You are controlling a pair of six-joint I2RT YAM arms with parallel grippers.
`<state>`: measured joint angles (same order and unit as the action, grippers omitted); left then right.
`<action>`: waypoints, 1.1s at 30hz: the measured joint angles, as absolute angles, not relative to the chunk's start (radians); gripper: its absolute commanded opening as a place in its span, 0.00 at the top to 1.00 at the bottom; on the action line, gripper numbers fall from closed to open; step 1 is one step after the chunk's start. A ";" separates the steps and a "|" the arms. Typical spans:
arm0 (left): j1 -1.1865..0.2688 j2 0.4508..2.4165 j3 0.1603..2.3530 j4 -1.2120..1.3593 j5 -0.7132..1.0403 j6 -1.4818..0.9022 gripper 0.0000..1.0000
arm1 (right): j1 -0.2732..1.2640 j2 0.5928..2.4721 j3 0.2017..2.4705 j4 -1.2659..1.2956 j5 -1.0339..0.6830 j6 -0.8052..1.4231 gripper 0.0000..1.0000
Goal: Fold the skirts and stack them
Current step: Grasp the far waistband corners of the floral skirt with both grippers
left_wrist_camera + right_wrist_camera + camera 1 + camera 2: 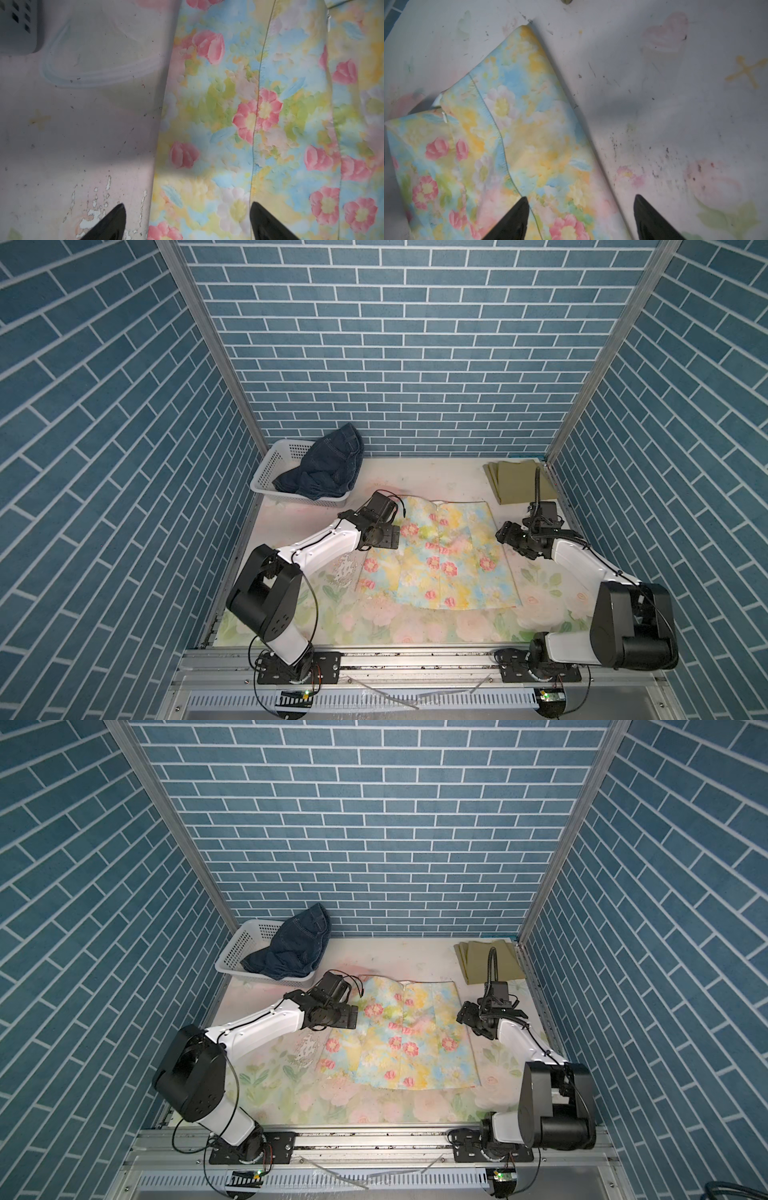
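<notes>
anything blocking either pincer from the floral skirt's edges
Nothing visible does. The left pincer hangs open astride one side edge of the floral skirt, and the right pincer is open astride the opposite edge. No other object lies between them and the cloth.

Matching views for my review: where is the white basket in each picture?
In a top view: basket back left, holding the denim skirt.
In a top view: basket back left.
Left wrist: its corner only.
Right wrist: not in it.
Shared landmark: the floral skirt.
</notes>
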<state>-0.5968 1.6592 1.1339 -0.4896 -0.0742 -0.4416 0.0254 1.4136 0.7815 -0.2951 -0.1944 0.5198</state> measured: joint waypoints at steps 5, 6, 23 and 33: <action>-0.581 1.787 1.260 -0.495 -0.074 -0.416 0.06 | 0.017 1.542 0.864 -0.237 -0.223 0.519 0.24; -0.575 1.819 1.299 -0.497 -0.074 -0.410 0.06 | 0.017 1.571 0.893 -0.221 -0.227 0.519 0.24; -0.427 2.239 1.801 -0.551 -0.056 -0.368 0.07 | 0.015 2.012 1.338 -0.159 -0.268 0.491 0.34; -0.426 2.349 1.916 -0.572 -0.003 -0.366 0.29 | 0.057 2.051 1.351 -0.149 -0.303 0.494 0.44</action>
